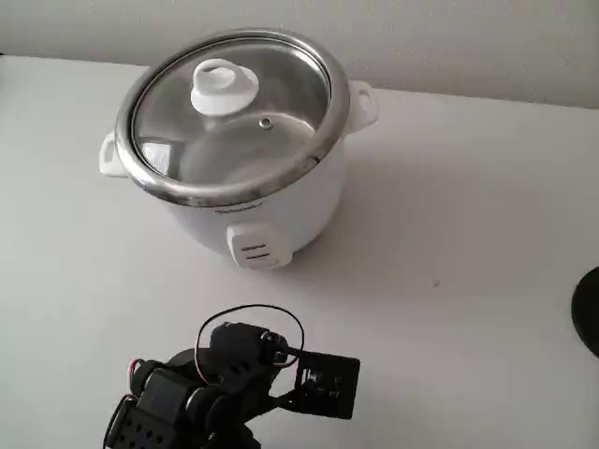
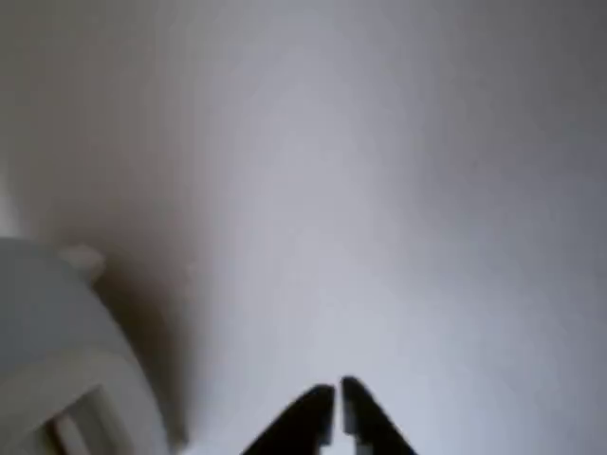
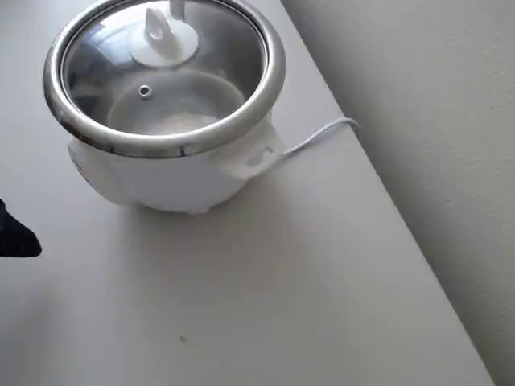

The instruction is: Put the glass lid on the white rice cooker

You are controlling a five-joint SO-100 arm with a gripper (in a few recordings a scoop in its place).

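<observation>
We take the white rice cooker (image 1: pixel 245 168) as our landmark and read across from its left. In the fixed view its left side handle (image 1: pixel 109 155) sticks out from the body, and the glass lid (image 1: pixel 230 110) sits on top of the cooker, its metal rim lying all round the steel rim, the white knob (image 1: pixel 223 87) near the middle and the small steam vent (image 1: pixel 266 122) just below the knob. The overhead view agrees: the lid (image 3: pixel 165 72) covers the pot with no gap that we can make out, and in the fixed view a white cord (image 3: pixel 318 135) trails off to the cooker's right. Below the cooker's front switch panel (image 1: pixel 255 249), well apart from it, the arm is folded low; in the wrist view the gripper (image 2: pixel 338 398) has its fingers together on nothing, with a corner of the cooker (image 2: pixel 57 370) to its left. We judge the task done, with at most a check that the lid sits level remaining.
</observation>
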